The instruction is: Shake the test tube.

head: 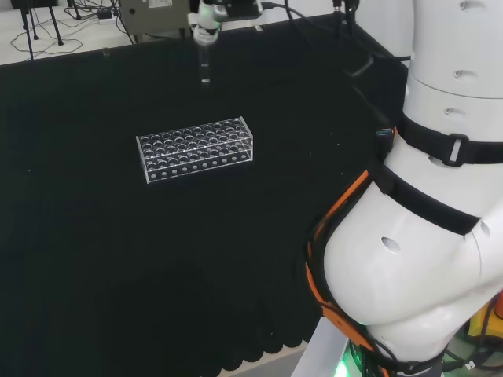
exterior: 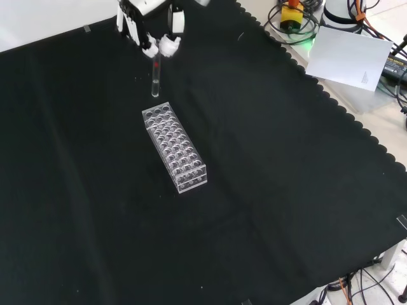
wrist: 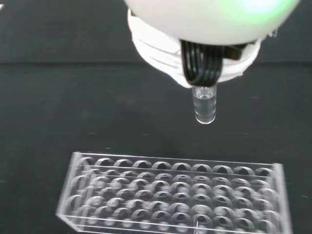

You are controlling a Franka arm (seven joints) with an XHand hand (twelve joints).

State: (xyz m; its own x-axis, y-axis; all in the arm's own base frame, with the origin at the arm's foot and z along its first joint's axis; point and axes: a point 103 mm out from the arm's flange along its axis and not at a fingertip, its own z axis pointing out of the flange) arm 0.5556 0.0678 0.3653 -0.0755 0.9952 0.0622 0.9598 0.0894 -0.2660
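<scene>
A clear test tube (exterior: 155, 81) hangs upright in the air, pinched at its top by my hand (exterior: 156, 35), which comes in at the top of the front view. In the head view the hand (head: 209, 20) holds the tube (head: 205, 67) high above the far part of the cloth. The wrist view has the tube's rounded lower end (wrist: 204, 105) sticking out below the fingers (wrist: 204, 66). A clear plastic tube rack (exterior: 174, 147) with many holes lies on the cloth below and nearer than the tube; it appears in the head view as the rack (head: 195, 148) and close up as the rack (wrist: 175, 195).
Black cloth covers the bench (exterior: 267, 190). White paper (exterior: 346, 58) and cables lie beyond the cloth's scalloped edge at the upper right of the front view. My arm's white links (head: 424, 220) stand at the right of the head view.
</scene>
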